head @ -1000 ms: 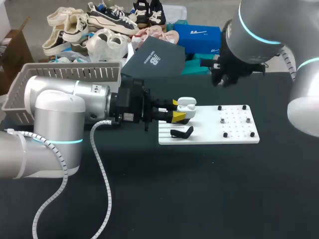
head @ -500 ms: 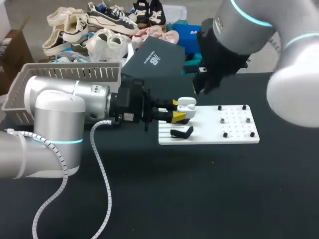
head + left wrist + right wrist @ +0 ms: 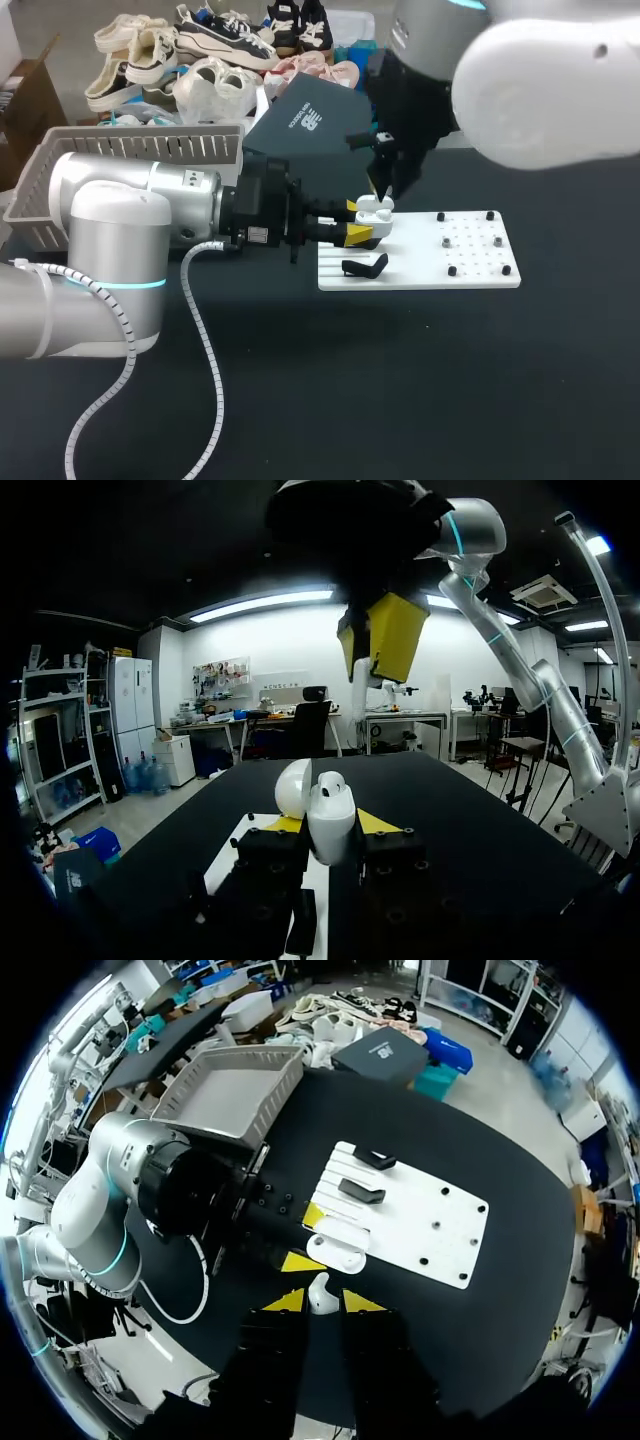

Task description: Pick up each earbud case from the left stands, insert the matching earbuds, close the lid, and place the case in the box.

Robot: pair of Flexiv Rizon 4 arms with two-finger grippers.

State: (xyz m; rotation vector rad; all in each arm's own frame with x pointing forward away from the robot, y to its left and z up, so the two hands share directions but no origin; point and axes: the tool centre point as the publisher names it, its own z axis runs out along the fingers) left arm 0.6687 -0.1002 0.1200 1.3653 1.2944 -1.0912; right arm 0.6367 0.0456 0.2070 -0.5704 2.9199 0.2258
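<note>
Head view: the left pincer [image 3: 358, 221] is clamped on an open white case [image 3: 376, 209] at the left end of a white board [image 3: 470, 262] on the dark tabletop [image 3: 400, 380]. The right pincer [image 3: 385, 188] hangs just above it. Left wrist view: the case stands between the yellow tips, lid back. Right wrist view: the right pincer grips a white earbud [image 3: 319, 1294] above the case.
</note>
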